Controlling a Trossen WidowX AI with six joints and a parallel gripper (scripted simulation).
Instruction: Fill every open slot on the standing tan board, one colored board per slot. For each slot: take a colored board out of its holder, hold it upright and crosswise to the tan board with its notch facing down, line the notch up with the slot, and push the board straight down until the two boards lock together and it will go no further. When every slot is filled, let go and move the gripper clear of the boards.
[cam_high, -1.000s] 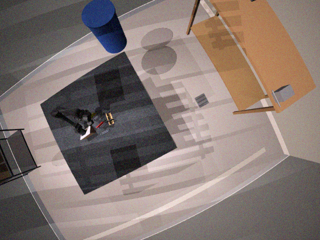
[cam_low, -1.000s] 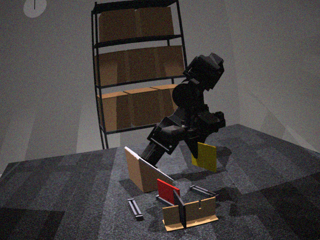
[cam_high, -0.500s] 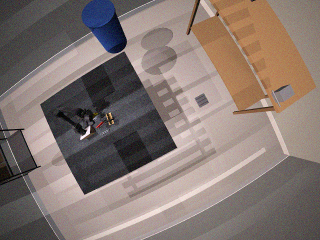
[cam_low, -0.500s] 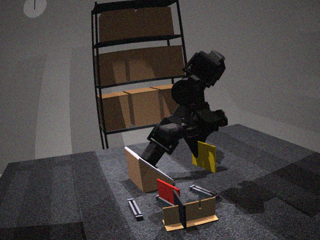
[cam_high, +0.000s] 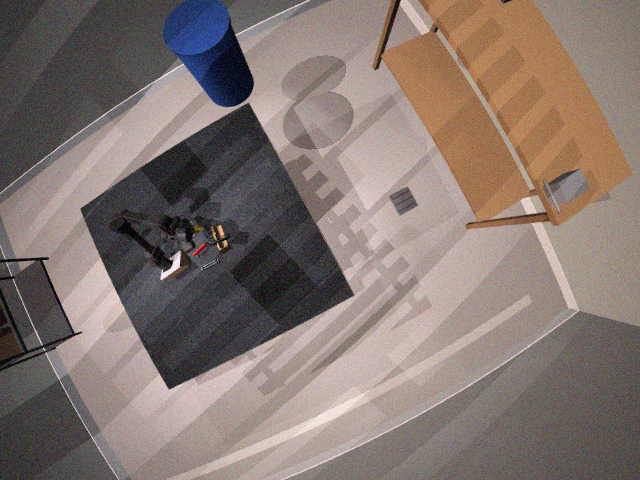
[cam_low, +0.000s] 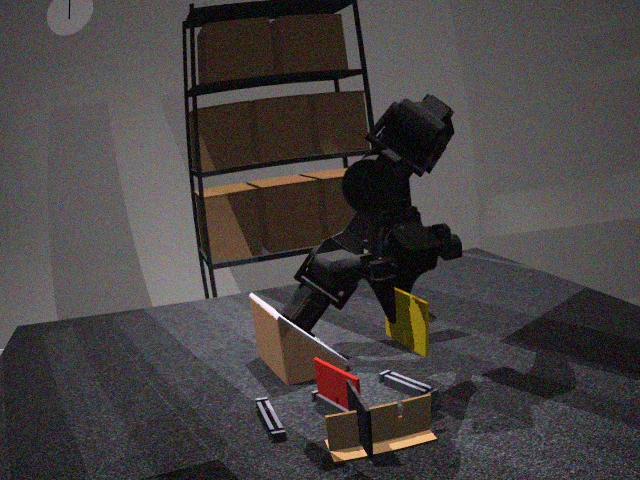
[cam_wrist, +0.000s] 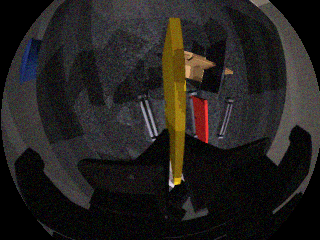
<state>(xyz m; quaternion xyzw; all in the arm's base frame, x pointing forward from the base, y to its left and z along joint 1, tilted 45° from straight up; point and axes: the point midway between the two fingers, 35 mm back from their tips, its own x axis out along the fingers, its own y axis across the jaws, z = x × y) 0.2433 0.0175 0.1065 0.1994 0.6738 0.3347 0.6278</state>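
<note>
The claw (cam_low: 395, 310) (cam_wrist: 170, 132) is clamped on the yellow board (cam_low: 413, 322) (cam_wrist: 174, 85) (cam_high: 198, 228), upright above the worktop (cam_high: 305, 248) (cam_low: 170, 351), presumably for lowering into the slot at the tan board's (cam_low: 385, 423) (cam_wrist: 194, 70) (cam_high: 219, 235) one o'clock

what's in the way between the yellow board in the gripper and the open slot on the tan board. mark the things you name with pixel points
Nothing visible stands directly between the raised flat yellow board (cam_low: 413, 325) (cam_wrist: 173, 80) and the upright tan board's (cam_low: 379, 426) (cam_wrist: 194, 71) open slot; the dark board (cam_low: 360, 419) (cam_wrist: 218, 66) crosses beside that slot.
</note>
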